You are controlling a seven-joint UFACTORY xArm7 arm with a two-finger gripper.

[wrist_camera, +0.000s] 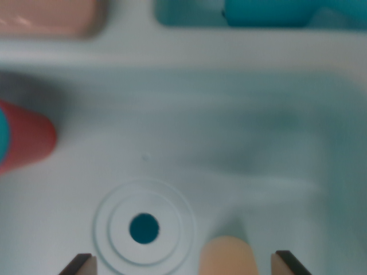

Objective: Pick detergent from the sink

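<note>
In the sink (241, 132), looking straight down from the wrist, everything is blurry. My gripper (182, 264) hangs over the basin floor with its two fingertips just showing at the bottom edge, wide apart, jaws open with nothing clamped. Between them, nearer the right tip, a pale peach rounded thing (227, 256) pokes up from the bottom edge. I can't tell for sure what it is, and it doesn't look touched by either tip.

The drain (144, 228) sits just left of center, low in the frame, ringed by raised circles.

The detergent, my best guess, is that peach thing, not the red one with a bit of teal at the wrist view's left edge, lying on its side on the basin floor, red end pointing toward the middle. It's mostly cut off, so I'm not sure. The red one is well apart from my fingers.

Beyond the rim at the top are a pink tray (51, 17) at left and a teal bin (275, 14) at right, outside the basin.

I judge I'm off target: the open jaws suit an approach, but I'd need to shift a little right to center on the bottle.
</note>
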